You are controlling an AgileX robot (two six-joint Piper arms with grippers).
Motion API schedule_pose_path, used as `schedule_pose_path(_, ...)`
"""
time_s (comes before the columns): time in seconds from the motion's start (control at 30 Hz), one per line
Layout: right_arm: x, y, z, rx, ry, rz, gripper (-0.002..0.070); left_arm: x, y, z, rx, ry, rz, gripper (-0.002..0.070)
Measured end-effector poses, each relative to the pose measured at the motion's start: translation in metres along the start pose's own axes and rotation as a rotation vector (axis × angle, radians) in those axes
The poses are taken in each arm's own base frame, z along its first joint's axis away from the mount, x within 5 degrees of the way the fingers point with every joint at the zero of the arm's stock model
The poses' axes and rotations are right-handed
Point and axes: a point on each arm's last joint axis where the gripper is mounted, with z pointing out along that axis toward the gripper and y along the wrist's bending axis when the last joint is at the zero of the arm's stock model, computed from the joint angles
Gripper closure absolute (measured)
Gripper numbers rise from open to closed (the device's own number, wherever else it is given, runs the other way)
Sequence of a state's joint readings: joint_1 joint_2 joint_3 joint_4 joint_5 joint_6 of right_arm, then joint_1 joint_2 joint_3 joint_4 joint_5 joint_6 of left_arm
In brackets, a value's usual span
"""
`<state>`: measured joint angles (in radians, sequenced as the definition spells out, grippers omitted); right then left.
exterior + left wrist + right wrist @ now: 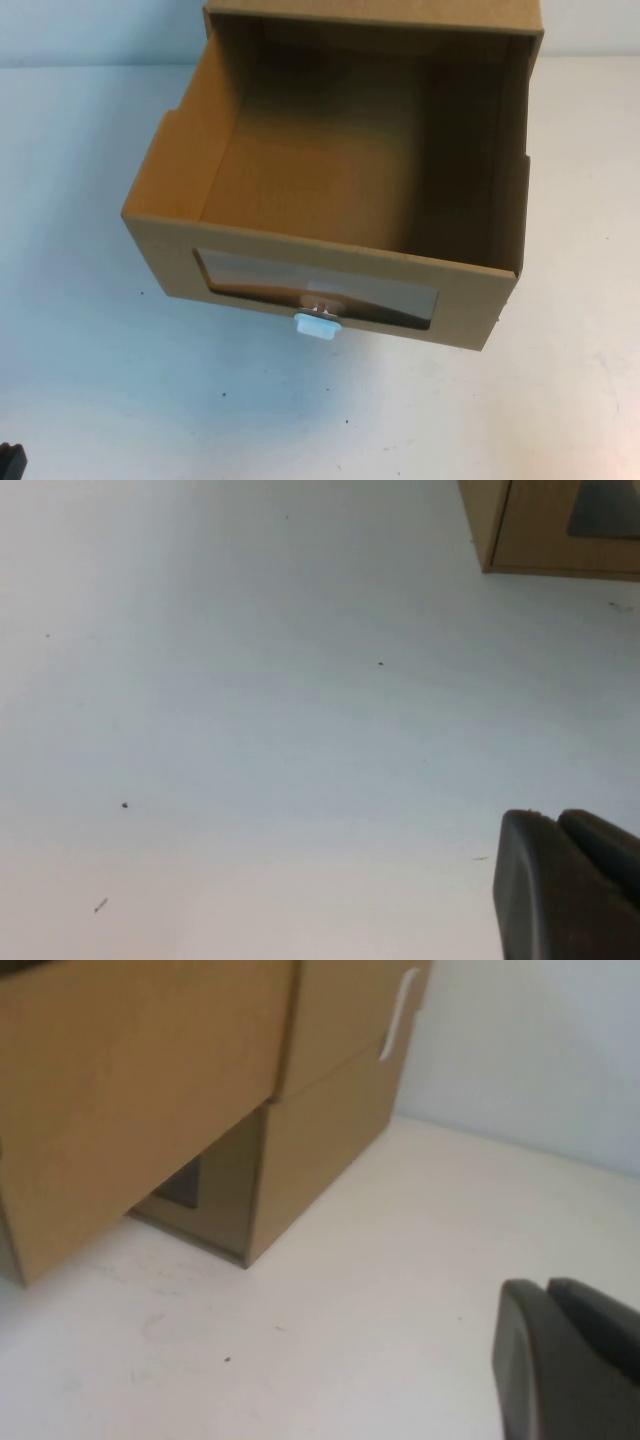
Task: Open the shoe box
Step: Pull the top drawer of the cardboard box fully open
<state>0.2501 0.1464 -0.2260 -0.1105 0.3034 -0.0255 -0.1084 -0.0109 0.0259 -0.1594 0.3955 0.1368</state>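
While the shoe box (465,305) is found at mid desk (90,380) with its drawer drawn out, left tool (556,825) is held closed on nothing near its front corner; right tool (548,1295) likewise, beside its side wall.

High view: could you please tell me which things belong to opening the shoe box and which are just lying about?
Job: shoe box, drawer out; white knob; left hand, shut, above table off box's corner; right hand, shut, beside box.
Lying about: table only.
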Motion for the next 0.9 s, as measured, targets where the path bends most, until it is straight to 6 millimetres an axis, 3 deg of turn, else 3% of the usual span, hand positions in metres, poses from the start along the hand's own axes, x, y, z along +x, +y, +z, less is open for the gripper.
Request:
schedule_pose_path(0.27, 0.036, 0.005, -0.002, 0.023, -0.046, 0.045, 0.0689, 0.000, 0.000, 0.000, 0.000, 0.000, 0.000, 0.0680)
schedule_pose_path(0.6, 0.081, 0.009, 0.003, 0.045, 0.179, 0.157, 0.0689, 0.000, 0.000, 0.000, 0.001, -0.001, -0.001, 0.0680)
schedule_pose_path(0.9, 0.084, 0.010, 0.003, 0.087, 0.200, 0.273, 0.0690, 0.000, 0.000, 0.000, 0.001, -0.001, -0.001, 0.0680)
